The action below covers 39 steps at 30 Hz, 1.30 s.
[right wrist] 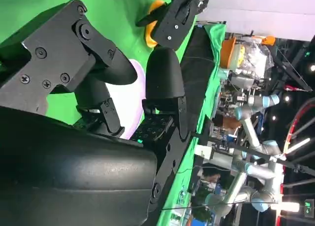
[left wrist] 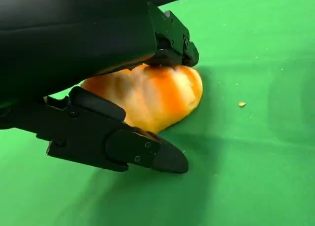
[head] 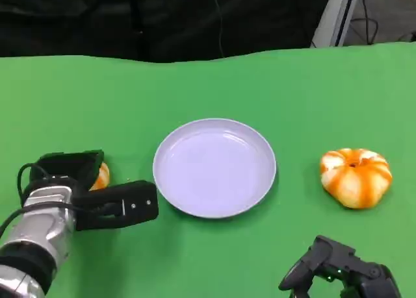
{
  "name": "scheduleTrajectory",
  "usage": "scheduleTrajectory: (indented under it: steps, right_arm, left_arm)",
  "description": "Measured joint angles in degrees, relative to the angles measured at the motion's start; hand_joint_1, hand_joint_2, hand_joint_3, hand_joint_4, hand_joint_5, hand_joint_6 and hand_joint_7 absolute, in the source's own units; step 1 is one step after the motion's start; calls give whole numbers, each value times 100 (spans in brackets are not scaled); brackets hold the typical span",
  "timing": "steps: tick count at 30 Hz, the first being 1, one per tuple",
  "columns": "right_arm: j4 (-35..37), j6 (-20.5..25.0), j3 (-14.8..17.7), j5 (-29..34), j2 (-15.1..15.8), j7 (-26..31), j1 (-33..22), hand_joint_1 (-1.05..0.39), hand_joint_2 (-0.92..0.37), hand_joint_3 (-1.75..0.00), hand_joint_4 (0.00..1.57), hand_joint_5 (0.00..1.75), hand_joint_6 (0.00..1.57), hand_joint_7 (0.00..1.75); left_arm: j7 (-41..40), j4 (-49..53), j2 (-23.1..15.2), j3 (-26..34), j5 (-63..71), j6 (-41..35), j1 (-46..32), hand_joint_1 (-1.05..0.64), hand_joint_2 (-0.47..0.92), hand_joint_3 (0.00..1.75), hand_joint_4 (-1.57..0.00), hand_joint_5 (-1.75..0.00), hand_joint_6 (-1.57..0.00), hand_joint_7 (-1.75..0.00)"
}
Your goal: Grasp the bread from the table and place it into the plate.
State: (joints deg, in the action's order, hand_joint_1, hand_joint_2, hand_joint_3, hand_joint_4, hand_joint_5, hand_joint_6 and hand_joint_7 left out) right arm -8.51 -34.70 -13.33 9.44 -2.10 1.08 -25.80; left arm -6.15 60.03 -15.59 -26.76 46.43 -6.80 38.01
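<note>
Your left hand sits low on the green surface at the left, its fingers closed around an orange bread roll that rests on the cloth just left of the white plate. A second orange-and-white bread lies right of the plate. Your right hand hovers nearby, fingers apart, holding nothing.

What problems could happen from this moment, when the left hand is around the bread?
1. The left hand holds the bread only at its top and near side, so the soft roll could slip out when lifted.
2. The plate lies close to that hand's fingers; a low carry might push its rim.
3. A second bread is beside the plate, and the right hand is near it.
</note>
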Motion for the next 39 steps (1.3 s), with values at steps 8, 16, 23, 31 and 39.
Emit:
scheduleTrajectory:
  steps: [8, 16, 23, 31, 39]
  right_arm:
    - [-5, 0, -6, -1, 2, -1, -10, -3, -36, -137, 78, 162, 83, 132]
    - [-4, 1, 6, -1, 2, 0, 24, -4, -36, -137, 79, 163, 84, 132]
    - [-5, 54, -4, -23, 2, -9, 11, -2, -37, -136, 78, 164, 83, 133]
    - [-4, 79, 9, -34, 10, -8, 48, -2, -35, -138, 79, 164, 83, 134]
    - [-1, 76, 7, -34, 25, -7, 49, -1, -35, -139, 78, 164, 83, 133]
  left_arm:
    - [-919, 432, -139, -43, -237, 999, 8, -20, 92, 14, -75, -174, -62, -157]
    - [-1912, 423, -273, -8, -418, 1817, -248, -16, 87, 14, -77, -175, -57, -175]
    - [-2675, 296, -355, -88, -336, 2287, -447, -14, 85, 14, -83, -175, -59, -175]
    - [-3400, -309, -595, -101, -154, 2634, -683, -13, 80, 20, -86, -175, -63, -175]
    - [-3551, -921, -642, -91, -79, 2619, -734, -15, 40, 100, -87, -175, -64, -175]
